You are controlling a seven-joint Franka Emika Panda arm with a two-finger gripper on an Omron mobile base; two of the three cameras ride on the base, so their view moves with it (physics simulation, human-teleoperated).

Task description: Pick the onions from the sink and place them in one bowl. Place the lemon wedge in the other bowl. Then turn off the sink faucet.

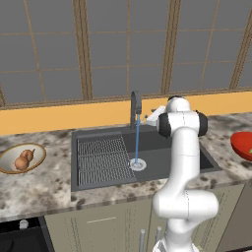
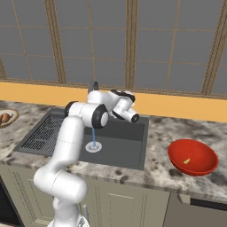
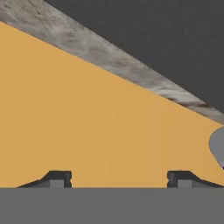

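Both orange-brown onions (image 1: 23, 159) lie in the beige brown-rimmed bowl (image 1: 10, 165) on the left counter; the bowl (image 2: 9, 114) also shows at the left edge of the right base view. The lemon wedge (image 2: 187, 161) rests inside the red bowl (image 2: 199, 166). Water streams from the dark faucet (image 1: 135, 109) down to the drain of the sink (image 1: 162, 157). My gripper (image 3: 120, 181) is open with nothing between its fingertips (image 3: 59, 179). It hovers just right of the faucet's top and faces the orange back wall.
A ribbed rack (image 1: 101, 157) covers the sink's left half. The red bowl (image 1: 243, 145) sits at the right counter edge. A grey rounded shape (image 3: 217, 146) shows at the hand view's right edge. Window panes rise behind the orange wall strip.
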